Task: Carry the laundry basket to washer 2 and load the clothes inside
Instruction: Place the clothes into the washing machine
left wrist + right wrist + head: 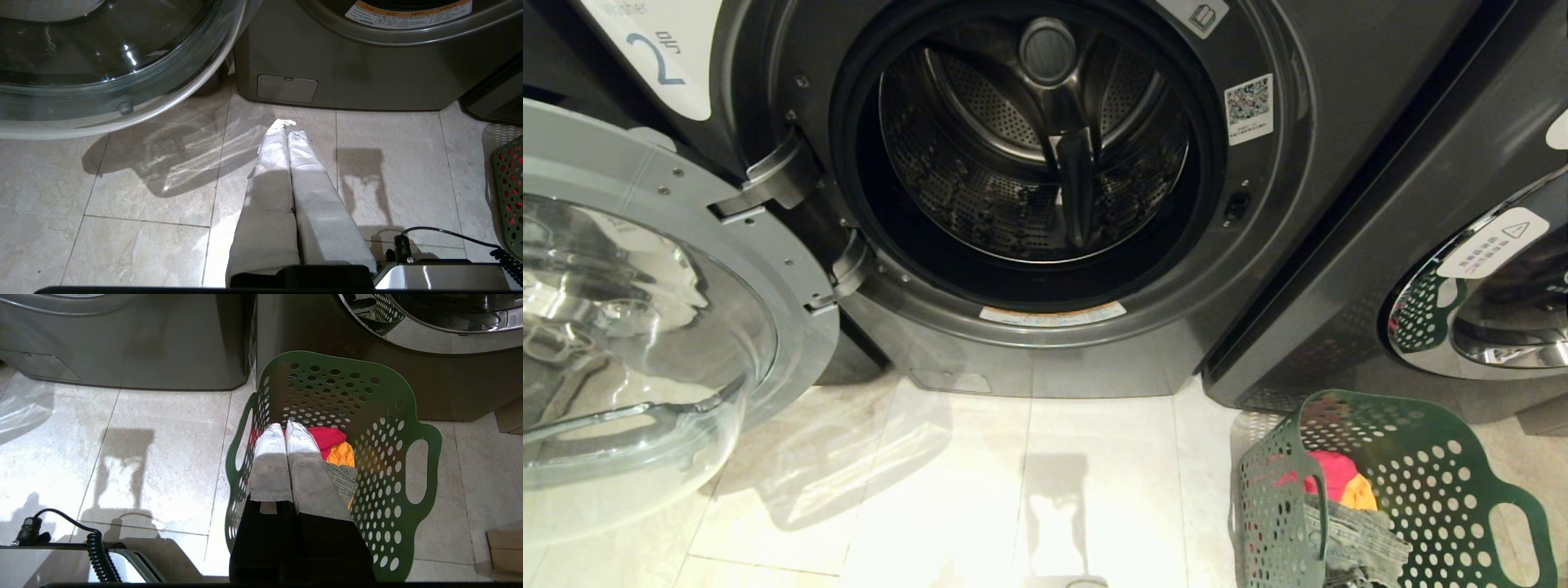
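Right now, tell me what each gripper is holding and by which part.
Nothing is held. The left gripper is shut and empty above the floor tiles. The right gripper is shut and empty above the clothes in the laundry basket.

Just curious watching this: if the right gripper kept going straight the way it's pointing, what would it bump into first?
Most likely the clothes in the laundry basket: the shut right gripper hangs over its open top, pointing down at the red and orange garments. Depth is hard to judge, so the basket's perforated far wall is possible.
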Robot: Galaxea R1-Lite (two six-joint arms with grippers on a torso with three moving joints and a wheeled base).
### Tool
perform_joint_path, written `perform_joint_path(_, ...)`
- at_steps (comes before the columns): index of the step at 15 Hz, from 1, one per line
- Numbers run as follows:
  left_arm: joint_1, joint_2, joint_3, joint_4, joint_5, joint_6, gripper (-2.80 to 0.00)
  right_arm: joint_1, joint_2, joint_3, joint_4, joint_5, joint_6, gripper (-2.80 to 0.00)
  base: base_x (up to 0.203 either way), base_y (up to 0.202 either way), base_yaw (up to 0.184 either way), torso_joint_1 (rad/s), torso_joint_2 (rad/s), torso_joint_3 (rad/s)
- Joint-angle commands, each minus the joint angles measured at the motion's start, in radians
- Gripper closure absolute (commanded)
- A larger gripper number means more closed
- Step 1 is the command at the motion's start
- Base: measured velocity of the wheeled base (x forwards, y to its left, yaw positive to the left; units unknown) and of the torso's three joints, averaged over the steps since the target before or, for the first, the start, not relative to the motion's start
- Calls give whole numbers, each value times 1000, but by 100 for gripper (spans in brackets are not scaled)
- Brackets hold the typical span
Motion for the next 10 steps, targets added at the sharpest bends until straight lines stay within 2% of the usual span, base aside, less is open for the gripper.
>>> perform_joint_path(1,0,-1,11,-1,0,1,0,0,-1,0,0,-1,-1,0,0,0,0,0,0,0)
perform_joint_path(10,0,-2,11,0,0,1,0,0,-1,0,0,1,-1,0,0,0,0,0,0,0)
